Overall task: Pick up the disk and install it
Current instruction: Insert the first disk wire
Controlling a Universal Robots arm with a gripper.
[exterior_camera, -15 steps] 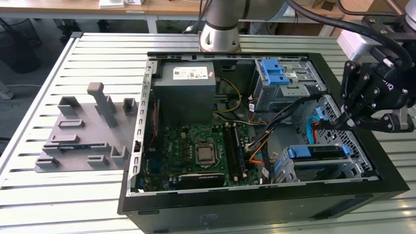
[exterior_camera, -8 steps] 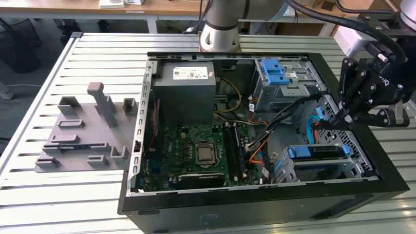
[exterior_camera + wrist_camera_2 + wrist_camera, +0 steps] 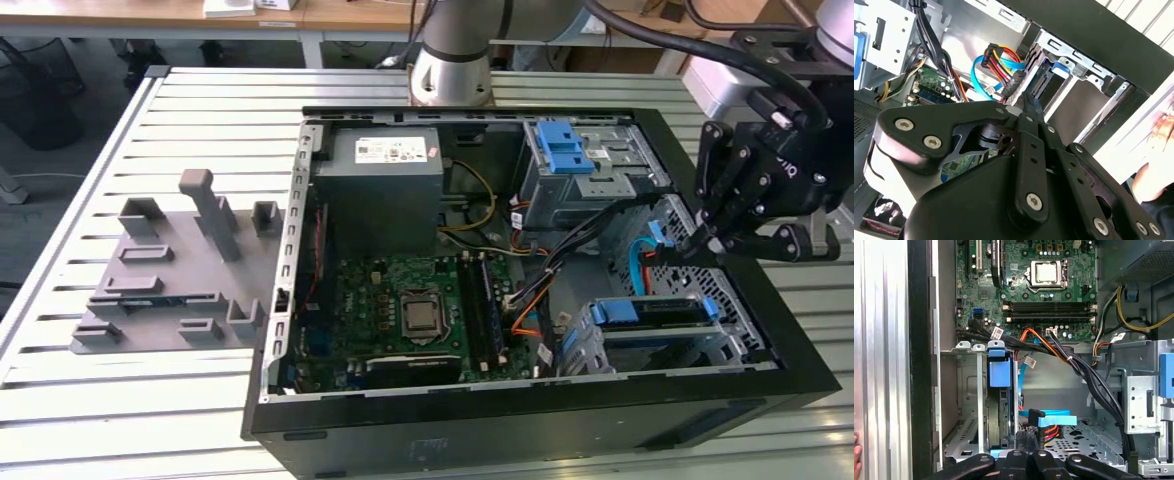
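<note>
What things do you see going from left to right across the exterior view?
Grey holder → green motherboard → disk in its bay → gripper.

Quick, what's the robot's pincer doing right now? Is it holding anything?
Pincer: shut, holding a black power-cable connector, just beside the disk sitting in its bay.

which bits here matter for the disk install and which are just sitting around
In the job:
- disk, seated on edge in its drive cage
- pincer, just beside that cage

Just sitting around:
- grey fixture block on the table
- power supply
- motherboard
</note>
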